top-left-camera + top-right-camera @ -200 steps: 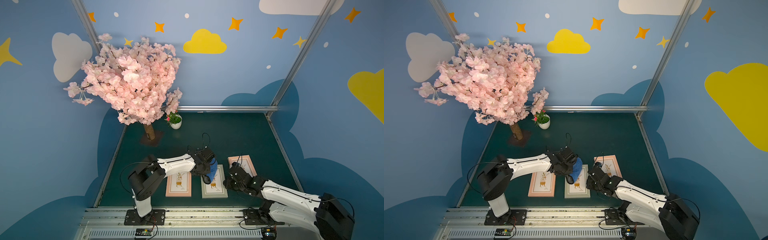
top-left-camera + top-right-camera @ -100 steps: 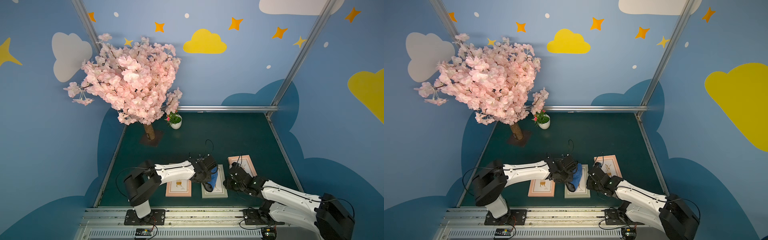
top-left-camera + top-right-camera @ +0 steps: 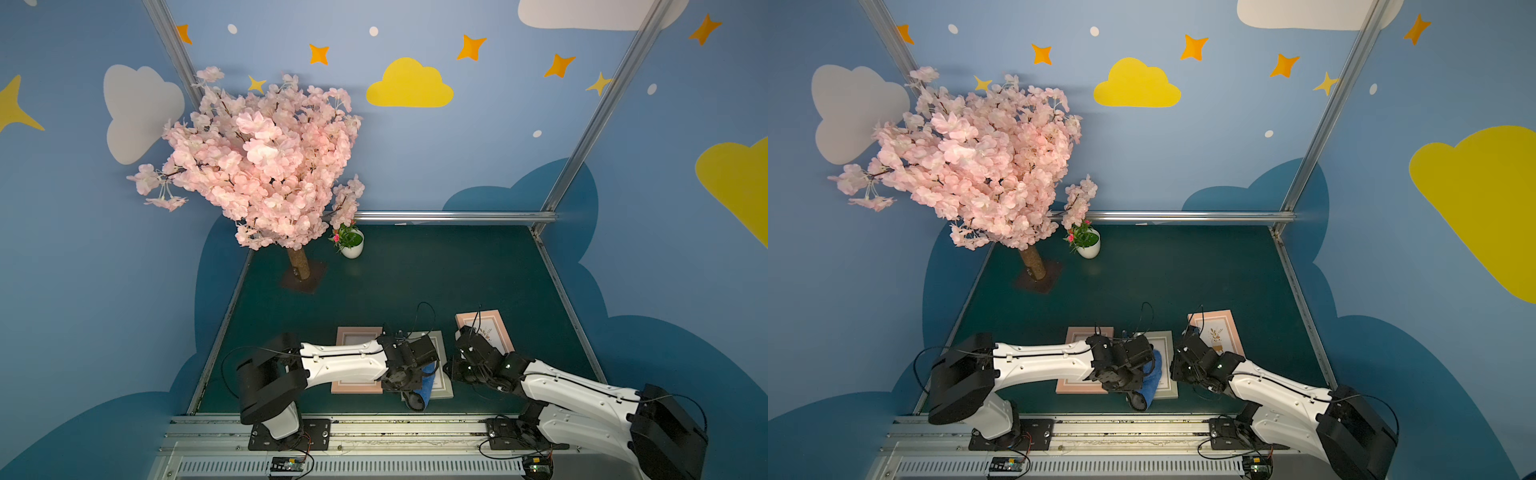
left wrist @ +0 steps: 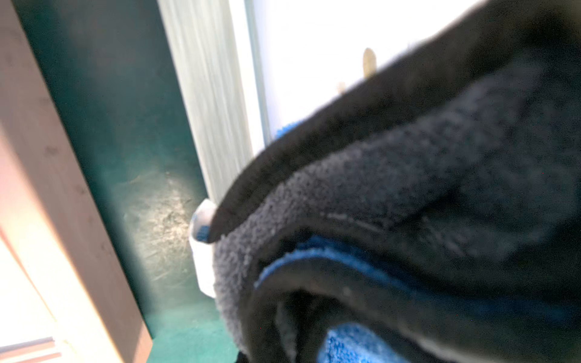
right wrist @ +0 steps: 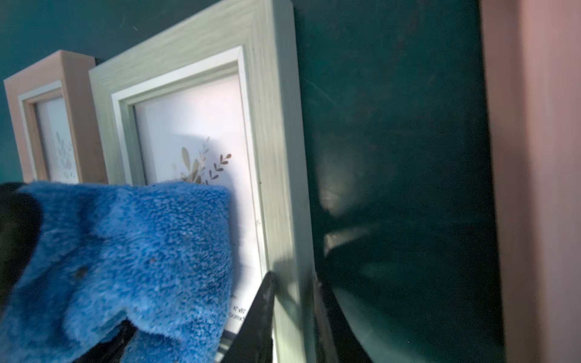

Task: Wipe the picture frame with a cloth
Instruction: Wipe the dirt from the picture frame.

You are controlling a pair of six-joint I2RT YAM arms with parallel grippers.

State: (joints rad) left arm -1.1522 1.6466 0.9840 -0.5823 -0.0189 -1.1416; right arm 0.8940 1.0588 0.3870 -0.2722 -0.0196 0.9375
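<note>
The left gripper (image 3: 409, 380) pinches the soft, limp cloth (image 5: 125, 251); the right gripper (image 5: 292, 314) clamps the stiff grey frame (image 5: 276, 125) by its edge. Its glass (image 5: 188, 125) looks fragile.

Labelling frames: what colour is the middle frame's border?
Middle frame: pale grey-green, wood-grained; clearest in the right wrist view.

On the white paper insert (image 5: 188, 119) of the pale grey-green wooden picture frame (image 5: 276, 141), small dark print (image 5: 239, 309) reads 4"x6", just beside the inner finger of the right gripper (image 5: 292, 283). The line beneath, roughly "6cmx", is cut off. Nothing else is legible.
</note>
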